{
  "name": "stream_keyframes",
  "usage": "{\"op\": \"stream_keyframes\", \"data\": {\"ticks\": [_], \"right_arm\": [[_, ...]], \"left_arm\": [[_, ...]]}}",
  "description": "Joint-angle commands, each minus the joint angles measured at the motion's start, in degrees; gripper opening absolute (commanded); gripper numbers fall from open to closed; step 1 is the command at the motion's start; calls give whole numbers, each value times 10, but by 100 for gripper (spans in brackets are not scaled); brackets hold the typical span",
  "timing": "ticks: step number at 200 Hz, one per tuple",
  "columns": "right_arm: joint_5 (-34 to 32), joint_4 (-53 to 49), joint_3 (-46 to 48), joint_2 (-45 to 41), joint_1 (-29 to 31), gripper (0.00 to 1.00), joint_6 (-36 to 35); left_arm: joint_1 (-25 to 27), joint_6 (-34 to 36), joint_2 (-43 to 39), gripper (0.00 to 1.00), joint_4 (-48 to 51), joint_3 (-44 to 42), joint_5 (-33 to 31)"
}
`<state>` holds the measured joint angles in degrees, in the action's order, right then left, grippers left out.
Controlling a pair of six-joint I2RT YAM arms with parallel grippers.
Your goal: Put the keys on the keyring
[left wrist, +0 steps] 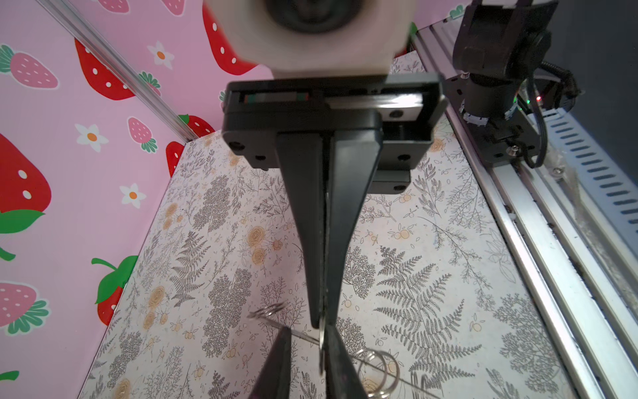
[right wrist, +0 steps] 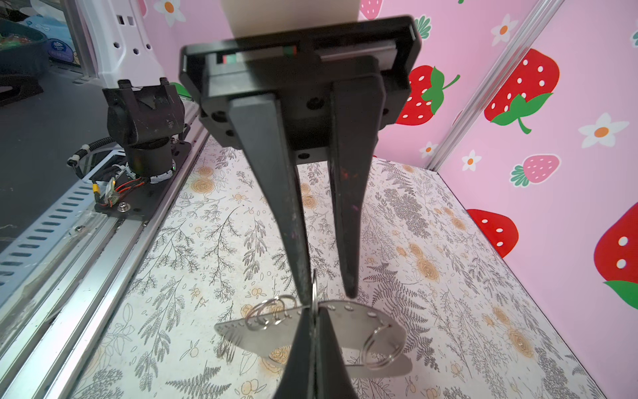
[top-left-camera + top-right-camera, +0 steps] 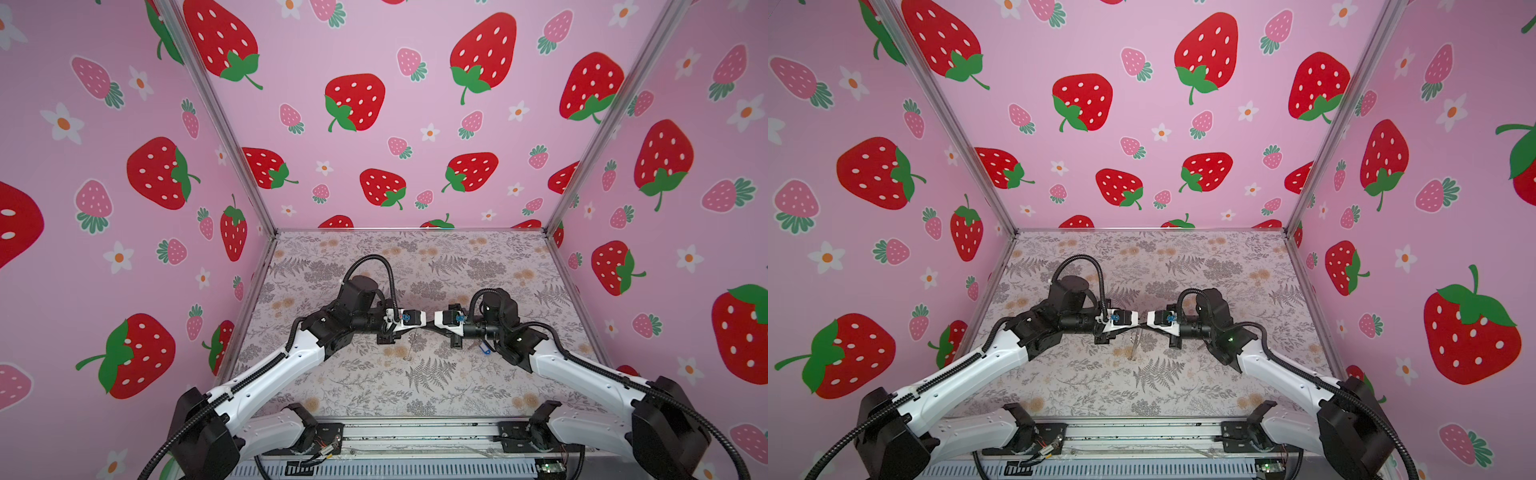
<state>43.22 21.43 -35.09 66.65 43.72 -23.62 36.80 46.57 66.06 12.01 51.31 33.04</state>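
Observation:
The keyring (image 2: 348,330), a grey curved strap with pale dots and several metal rings, hangs above the table. My right gripper (image 2: 312,319) is shut on one ring (image 2: 314,288) at the strap's upper edge. Facing it tip to tip, my left gripper (image 2: 328,293) is open, with that ring beside one finger (image 2: 300,262). In the left wrist view the keyring (image 1: 269,312) shows edge-on below the left gripper (image 1: 307,345). In both top views the keyring (image 3: 410,345) (image 3: 1133,348) dangles under the meeting grippers. The keys' blue tag (image 3: 484,347) lies on the table under the right arm.
The floral table (image 3: 415,386) is walled by pink strawberry panels on three sides. A metal rail (image 3: 415,436) with the arm bases runs along the near edge. Both arms reach inward and meet over the table's middle.

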Motion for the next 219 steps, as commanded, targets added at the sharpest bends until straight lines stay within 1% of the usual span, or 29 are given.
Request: {"op": "stream_keyframes", "data": {"ticks": [1,27,52,71,98,142,185,219], "right_arm": [[4,53,15,-12,4,0,20],[4,80,23,-8,4,0,40],[7,101,25,-7,4,0,53],[12,106,23,-2,4,0,58],[18,130,25,0,4,0,69],[21,197,46,-1,4,0,108],[31,225,54,3,5,0,117],[37,250,59,7,4,0,130]], "left_arm": [[-33,-41,-34,25,-26,-28,24],[-66,-92,-76,26,-75,-82,36],[-67,-118,-93,26,-92,-110,41],[-66,-143,-97,25,-129,-127,48],[-55,-146,-83,25,-140,-124,52],[-33,-175,-65,22,-199,-124,56],[-19,-189,-65,20,-224,-126,54],[-13,-190,-61,19,-226,-121,54]]}}
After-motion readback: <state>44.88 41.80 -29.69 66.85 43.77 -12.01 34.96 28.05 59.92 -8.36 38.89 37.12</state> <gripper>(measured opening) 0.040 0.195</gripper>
